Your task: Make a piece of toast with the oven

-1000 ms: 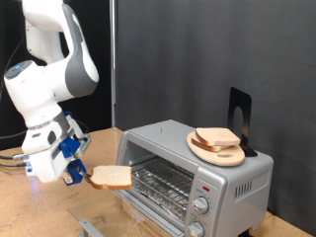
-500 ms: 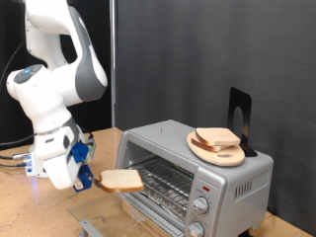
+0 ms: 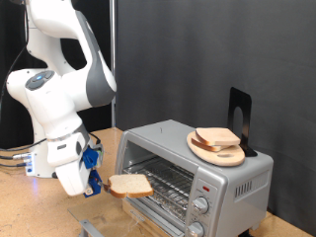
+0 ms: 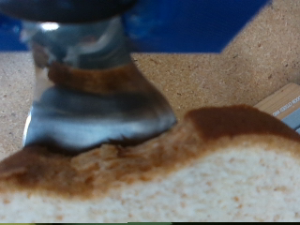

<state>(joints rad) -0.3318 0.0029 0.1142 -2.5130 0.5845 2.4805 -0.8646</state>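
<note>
The piece of toast [image 3: 129, 184] hangs level in the air just in front of the open oven [image 3: 194, 175], clamped at one crust edge in the end effector [image 3: 96, 184] of the white arm [image 3: 61, 99] I am running. In the exterior view, the slice sits at about the height of the wire rack [image 3: 163, 181], its free edge overlapping the near side of the oven's mouth, with the dropped glass door [image 3: 148, 211] below it. The arm stands at the exterior view's left, bent low over the wooden tabletop [image 3: 30, 212]. On the oven's roof rests a round wooden plate [image 3: 214, 151] carrying two more slices of bread [image 3: 216, 137], and a black stand [image 3: 240, 120] rises just behind it. Two round knobs [image 3: 198, 217] show on the oven's front panel at the exterior view's right, under a small red light [image 3: 205, 187].

In the wrist view, the toast [image 4: 178, 178] fills the lower part of the picture, brown crust uppermost over pale crumb. One metal finger [image 4: 94, 94] presses against the crust, its shiny face mirroring the brown edge. Speckled tabletop [image 4: 216, 75] lies beyond.
</note>
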